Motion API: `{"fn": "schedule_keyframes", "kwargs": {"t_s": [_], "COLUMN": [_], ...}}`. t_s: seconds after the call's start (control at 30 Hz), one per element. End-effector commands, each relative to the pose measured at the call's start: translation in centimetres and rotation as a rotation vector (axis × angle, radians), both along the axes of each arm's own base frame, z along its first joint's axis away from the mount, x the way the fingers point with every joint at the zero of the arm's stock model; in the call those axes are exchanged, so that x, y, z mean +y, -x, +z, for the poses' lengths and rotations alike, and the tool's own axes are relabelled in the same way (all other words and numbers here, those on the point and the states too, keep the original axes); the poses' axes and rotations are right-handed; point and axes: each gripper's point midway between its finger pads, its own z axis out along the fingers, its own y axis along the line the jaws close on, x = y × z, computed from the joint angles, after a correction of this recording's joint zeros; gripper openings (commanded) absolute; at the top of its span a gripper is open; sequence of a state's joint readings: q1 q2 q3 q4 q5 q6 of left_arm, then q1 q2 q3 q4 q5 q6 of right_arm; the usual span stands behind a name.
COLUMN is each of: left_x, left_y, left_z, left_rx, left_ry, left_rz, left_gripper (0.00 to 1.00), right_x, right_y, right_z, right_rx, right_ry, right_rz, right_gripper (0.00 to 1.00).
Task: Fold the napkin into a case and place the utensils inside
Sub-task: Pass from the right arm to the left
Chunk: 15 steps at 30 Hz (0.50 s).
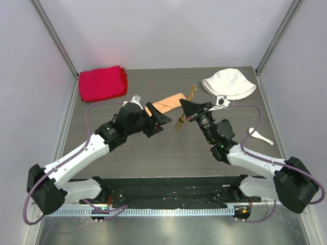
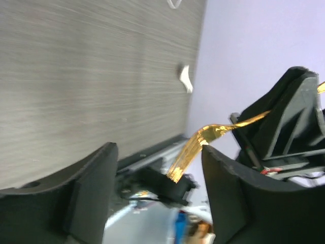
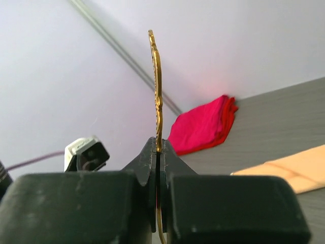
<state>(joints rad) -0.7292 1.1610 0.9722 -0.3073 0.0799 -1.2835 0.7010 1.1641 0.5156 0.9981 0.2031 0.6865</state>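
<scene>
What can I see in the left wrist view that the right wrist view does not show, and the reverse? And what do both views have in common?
Only the left wrist view: the tines of the gold fork, the white spoon lying on the grey table, and the left gripper with its jaws open and empty.
Only the right wrist view: the red cloth, the folded peach napkin, and a close look at the jaws shut on the fork's handle.
Both: the gold fork, the right gripper that holds it, and the grey table.

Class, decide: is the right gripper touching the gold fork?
Touching. The right wrist view shows the right gripper closed on the gold fork, its handle pinched with no gap.
</scene>
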Motion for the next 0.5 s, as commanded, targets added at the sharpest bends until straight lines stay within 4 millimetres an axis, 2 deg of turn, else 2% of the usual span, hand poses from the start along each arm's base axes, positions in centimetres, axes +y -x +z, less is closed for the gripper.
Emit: {"fn": "schedule_keyframes", "kwargs": {"t_s": [0.0, 0.1, 0.13, 0.17, 0.27, 0.47], "left_x": [-1.4, -2.6, -3.0, -3.2, -3.6, -4.0], "left_y": [-0.4, -0.4, -0.3, -0.4, -0.3, -0.6], "left_z": [4.8, 6.1, 5.3, 5.5, 4.6, 5.8], "left_rx": [0.000, -0.062, -0.053, -0.064, -0.051, -0.101], "left_ry": [0.266, 0.410, 0.417, 0.432, 0.439, 0.495], "left_rz": [0.030, -0.020, -0.036, -0.047, -0.065, -0.085], "left_gripper": [0.66, 0.63, 0.61, 0.61, 0.61, 0.52], "right_x": [-3.2, -3.2, -3.2, -3.3, -3.1, -2.5], "right_y": [-0.5, -0.9, -0.9, -1.0, -1.3, -1.8], "right_z": [4.6, 3.9, 3.8, 3.6, 3.6, 3.1], "right_rx": [-0.119, -0.095, -0.089, -0.081, -0.069, -0.043], "right_ry": [-0.083, -0.104, -0.120, -0.131, -0.160, -0.196], "right_rz": [-0.172, -0.173, -0.171, -0.177, -0.170, -0.152], "right_gripper": [0.01, 0.01, 0.01, 0.01, 0.01, 0.01]}}
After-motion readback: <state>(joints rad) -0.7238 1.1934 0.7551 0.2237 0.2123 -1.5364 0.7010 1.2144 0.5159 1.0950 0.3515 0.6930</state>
